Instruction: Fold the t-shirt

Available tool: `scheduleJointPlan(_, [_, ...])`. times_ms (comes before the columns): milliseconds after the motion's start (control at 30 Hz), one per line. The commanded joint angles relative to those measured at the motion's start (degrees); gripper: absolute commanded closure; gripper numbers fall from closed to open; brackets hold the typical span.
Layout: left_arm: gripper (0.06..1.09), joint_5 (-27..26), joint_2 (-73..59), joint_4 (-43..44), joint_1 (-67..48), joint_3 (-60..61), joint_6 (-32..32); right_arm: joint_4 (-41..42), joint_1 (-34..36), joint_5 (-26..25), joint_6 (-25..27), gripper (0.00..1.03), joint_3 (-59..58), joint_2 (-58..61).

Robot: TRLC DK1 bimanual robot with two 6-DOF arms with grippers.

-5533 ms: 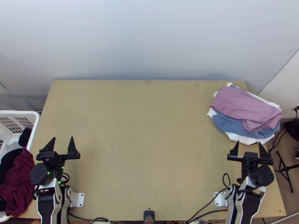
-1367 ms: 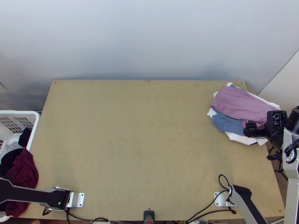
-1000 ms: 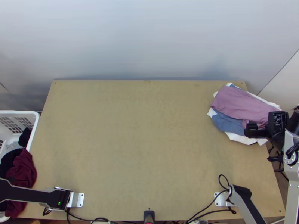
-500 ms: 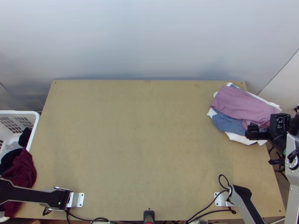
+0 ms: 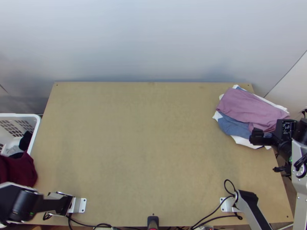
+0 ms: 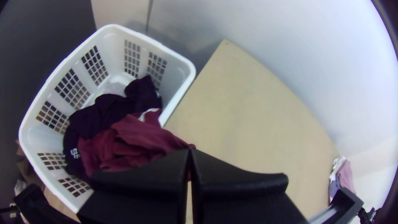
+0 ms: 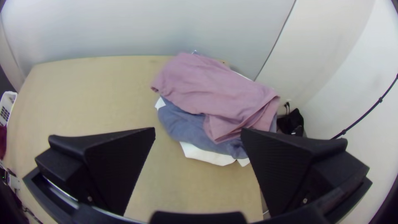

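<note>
- Maroon tee (image 6: 132, 143) covers more of blk cloth (image 6: 110, 105) in top view vs 0.5 s ago; L arm's elbow section (image 5: 25, 203) now further in frame.
- L hand (image 6: 190, 151) closed, gripping tee's edge.
- Tee soft, bunched, partly in wht plastic basket (image 6: 176, 62) w/ gridded sides, spilling over rim twd counter (image 5: 146, 153).
- R hand (image 5: 267, 152) open, by pile: smooth mauve cloth (image 5: 249, 109) atop rumpled blue (image 5: 234, 126) + wht cloth (image 5: 245, 142).

The right arm (image 5: 300, 191) has silver-grey links with small screws, black joints and a thick black cable (image 5: 301, 161). Its black wrist housing (image 5: 287, 128) bears white markings. Wide, flat black fingers (image 7: 286, 170) look finely ribbed. The left arm (image 5: 26, 205) mixes black with silver-grey edging.
</note>
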State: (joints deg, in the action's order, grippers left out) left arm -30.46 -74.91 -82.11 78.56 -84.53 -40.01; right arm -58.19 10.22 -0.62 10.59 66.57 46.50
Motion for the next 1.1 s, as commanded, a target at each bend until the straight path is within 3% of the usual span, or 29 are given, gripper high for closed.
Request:
scheduleJointPlan(0, [1.05,-10.0,7.5,0.2,-11.9,1.9,10.4,-1.5,-0.8,-0.2,-1.3,0.07,-2.1,-2.9])
scheduleJointPlan(133, [1.05,-11.2,8.9,7.4,-23.2,2.4,23.0,-1.8,-0.2,-0.5,-1.3,0.07,-2.4,-4.2])
scheduleJointPlan(233, [1.05,-9.3,10.8,17.0,-32.3,4.4,33.4,-2.0,0.6,-0.6,-1.1,0.07,-2.1,-4.9])
scheduleJointPlan(300, [1.05,-8.1,11.3,19.4,-39.3,5.2,37.0,-2.1,1.1,-0.6,-1.1,0.07,-2.2,-5.5])
scheduleJointPlan(467, [1.05,3.5,13.4,30.9,-63.3,9.7,50.7,-2.0,1.6,-0.6,-1.1,0.07,-3.8,-6.6])
scheduleJointPlan(667, [1.05,7.7,10.1,39.0,-91.8,13.9,64.9,-2.1,1.6,-0.6,-1.2,0.07,-7.1,-8.0])
scheduleJointPlan(1067, [1.04,7.5,-6.3,42.0,-125.7,8.2,62.9,0.1,1.6,-0.6,-0.2,0.07,-15.6,-10.3])
